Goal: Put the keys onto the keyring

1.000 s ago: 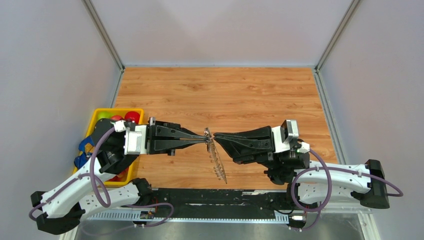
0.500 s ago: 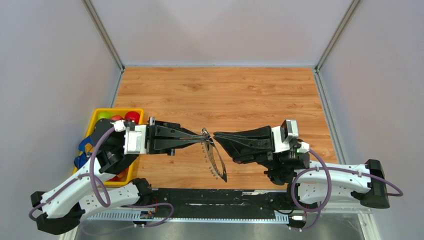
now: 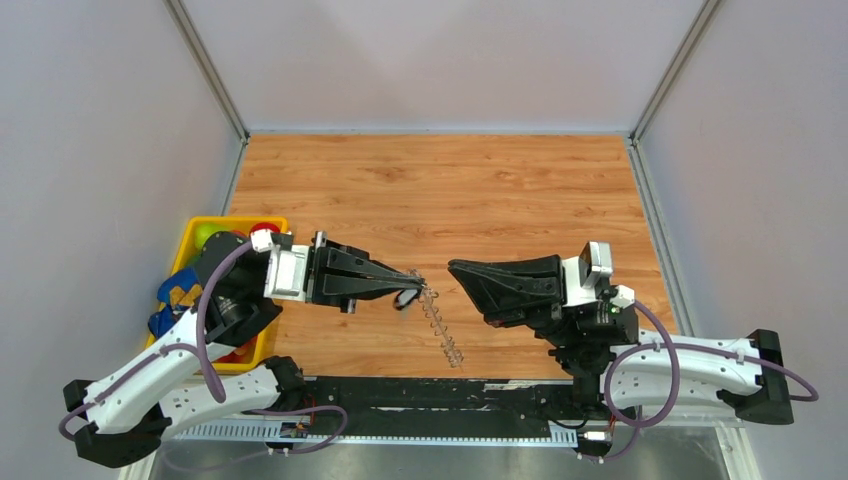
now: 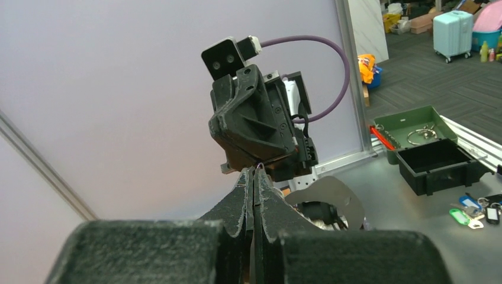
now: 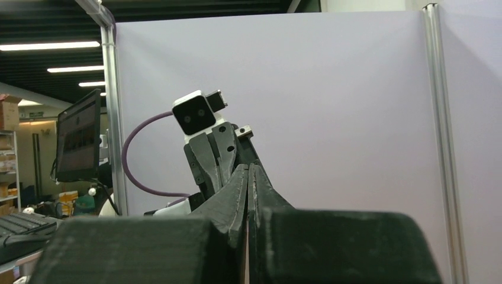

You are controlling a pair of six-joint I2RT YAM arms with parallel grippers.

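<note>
At left tool tip hangs keyring (right tool apart).

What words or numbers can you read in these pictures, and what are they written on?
There is no text here that can be read.
On the black flat monitor in the right wrist view: faint rows on the screen, too blurred to read.
On the small coloured plastic key tags in the left wrist view: too small to tell whether they carry writing.
</note>
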